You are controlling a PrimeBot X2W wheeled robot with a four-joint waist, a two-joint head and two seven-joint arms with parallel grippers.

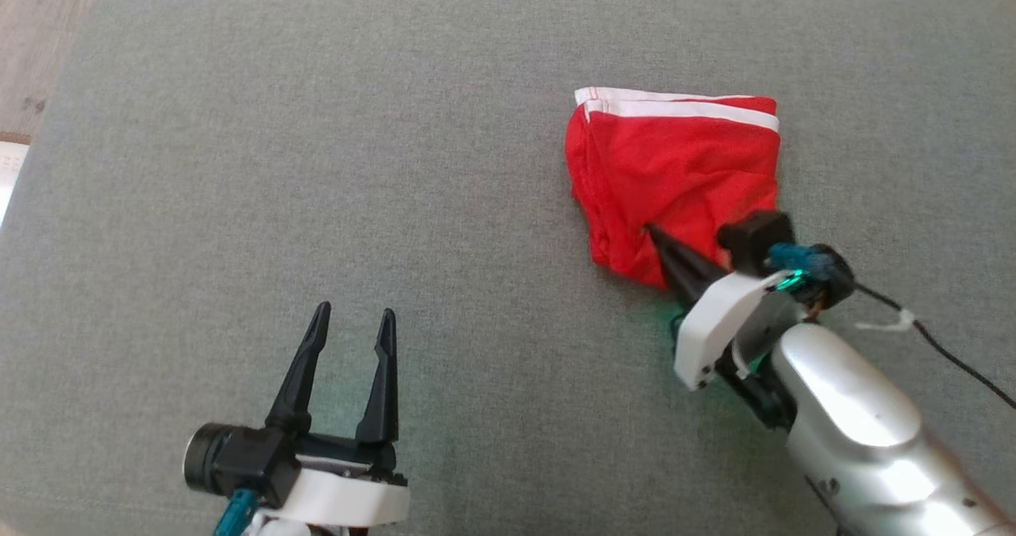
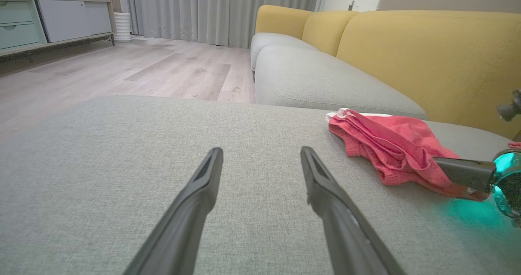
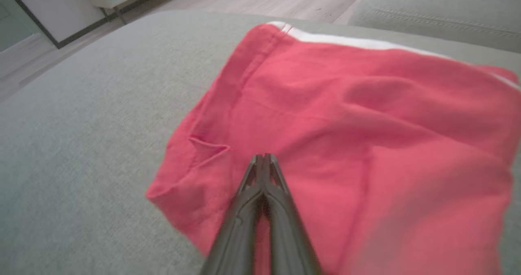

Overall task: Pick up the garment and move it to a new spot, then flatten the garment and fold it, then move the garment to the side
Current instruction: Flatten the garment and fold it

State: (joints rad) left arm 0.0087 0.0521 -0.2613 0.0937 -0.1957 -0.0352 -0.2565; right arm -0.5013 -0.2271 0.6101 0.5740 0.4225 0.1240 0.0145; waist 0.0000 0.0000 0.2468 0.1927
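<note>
Pinching red garment [image 1: 675, 171], right pincer [image 3: 263, 157]; left pincer [image 1: 353, 318] spread

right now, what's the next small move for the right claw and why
Probably ease the right claw sideways, dragging the garment aside: it looks folded already, and the claw is shut at its near edge, though a pinch of cloth isn't clear.

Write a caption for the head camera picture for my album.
Right tool, closed, touches the folded red garment on a grey cushion; left tool sits open, apart.
</note>
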